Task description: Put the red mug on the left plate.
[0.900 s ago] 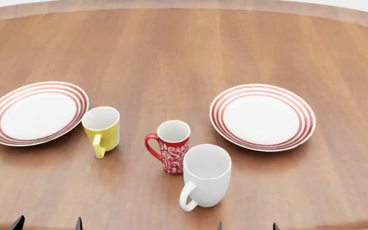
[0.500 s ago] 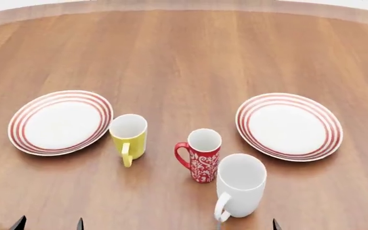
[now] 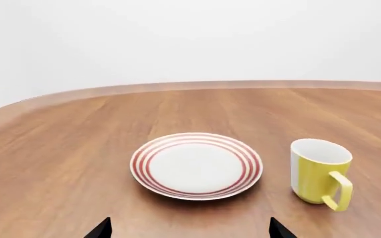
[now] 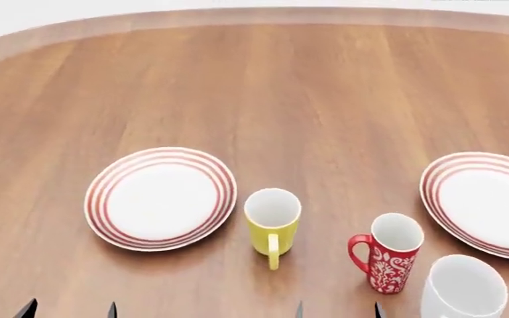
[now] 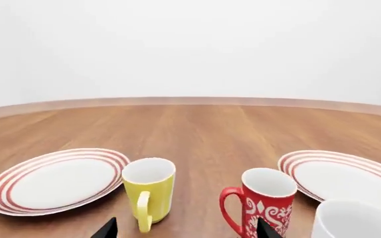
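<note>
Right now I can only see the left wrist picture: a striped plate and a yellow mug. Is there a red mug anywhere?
Observer: Yes. The head view shows the red mug standing upright, with the yellow mug between it and the left plate.
Operator: Is anything crowding it?
Observer: A plain white mug stands close beside it, nearer the robot.
Operator: I glimpse a red edge at the side. What is that?
Observer: A second striped plate, lying beyond the red mug on the right.

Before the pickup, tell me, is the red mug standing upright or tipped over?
Upright: the red mug stands on its base on the table, white-lined mouth facing up, handle at its side.
</note>
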